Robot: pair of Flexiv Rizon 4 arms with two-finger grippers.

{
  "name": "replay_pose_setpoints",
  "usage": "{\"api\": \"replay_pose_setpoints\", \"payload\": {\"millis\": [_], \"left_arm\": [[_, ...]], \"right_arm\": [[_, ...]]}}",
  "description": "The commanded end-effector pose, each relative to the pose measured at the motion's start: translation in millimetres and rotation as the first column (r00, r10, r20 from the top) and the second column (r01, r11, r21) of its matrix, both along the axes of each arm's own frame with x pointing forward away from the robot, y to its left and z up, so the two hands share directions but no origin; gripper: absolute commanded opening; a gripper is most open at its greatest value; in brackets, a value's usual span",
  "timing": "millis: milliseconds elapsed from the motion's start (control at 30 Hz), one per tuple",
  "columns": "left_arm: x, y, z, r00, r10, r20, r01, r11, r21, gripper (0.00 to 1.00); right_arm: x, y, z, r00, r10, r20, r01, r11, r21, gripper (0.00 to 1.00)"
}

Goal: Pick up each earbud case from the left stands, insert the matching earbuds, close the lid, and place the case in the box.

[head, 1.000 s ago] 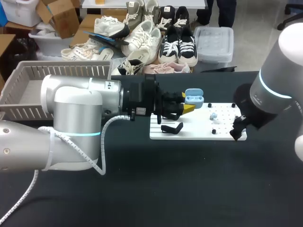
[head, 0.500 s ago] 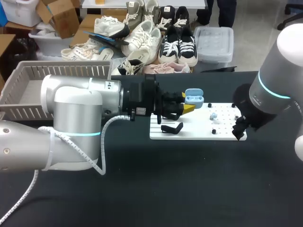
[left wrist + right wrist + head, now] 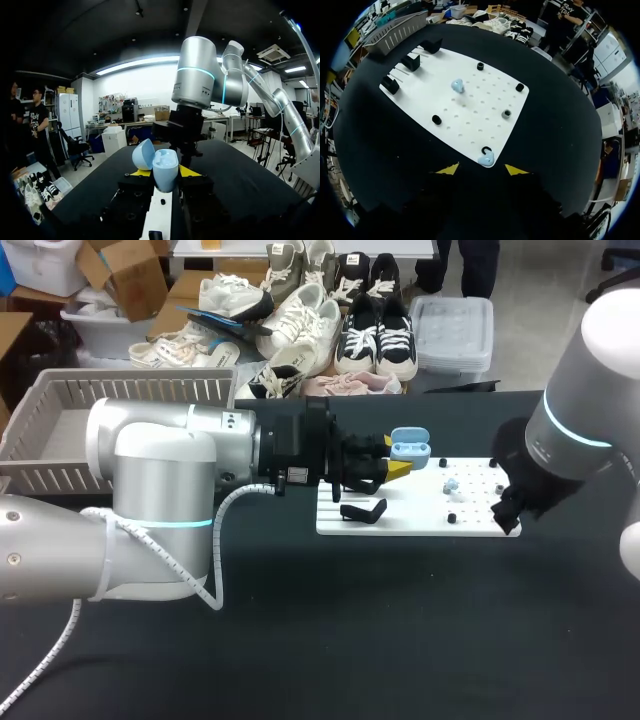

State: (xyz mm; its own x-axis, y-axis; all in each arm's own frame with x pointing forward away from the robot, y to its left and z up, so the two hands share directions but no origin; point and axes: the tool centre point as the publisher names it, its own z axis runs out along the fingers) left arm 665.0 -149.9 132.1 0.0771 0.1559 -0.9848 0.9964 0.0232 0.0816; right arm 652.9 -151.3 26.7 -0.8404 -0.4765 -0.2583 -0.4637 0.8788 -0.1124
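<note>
Earbud case (image 3: 165,167): smooth pale-blue plastic, egg-shaped, lid hinged open, mouth facing up. Clamped between left gripper (image 3: 165,173) fingers above white perforated board (image 3: 470,117). Right gripper (image 3: 481,170): fingers apart, over rounded blue earbud (image 3: 486,160) at board edge.

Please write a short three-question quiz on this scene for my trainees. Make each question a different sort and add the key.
1. True or false: the light blue plastic earbud case gripped in the left claw has its lid shut.
2. Multiple choice: how many small light blue earbuds lie on the white perforated board in the right wrist view? A) one B) two C) four
3. Fill in the blank: the right claw hangs over the board's corner earbud with its fingers ____.

Key
1. False: the lid stands open.
2. B.
3. Open.
</note>
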Motion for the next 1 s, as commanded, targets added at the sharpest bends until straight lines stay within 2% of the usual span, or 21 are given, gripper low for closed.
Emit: {"api": "replay_pose_setpoints", "payload": {"millis": [33,1000], "left_arm": [[-2.0,-0.1,-0.8,1.0,0.008,0.003,-0.008,1.0,-0.003,0.0],[-2.0,-0.1,-0.8,1.0,0.008,0.003,-0.008,1.0,-0.003,0.0]], "right_arm": [[0.4,0.8,-1.2,1.0,-0.008,0.005,0.008,1.0,-0.004,0.49],[6.9,1.4,-5.5,1.0,-0.018,0.0,0.018,1.0,0.007,0.39]]}}
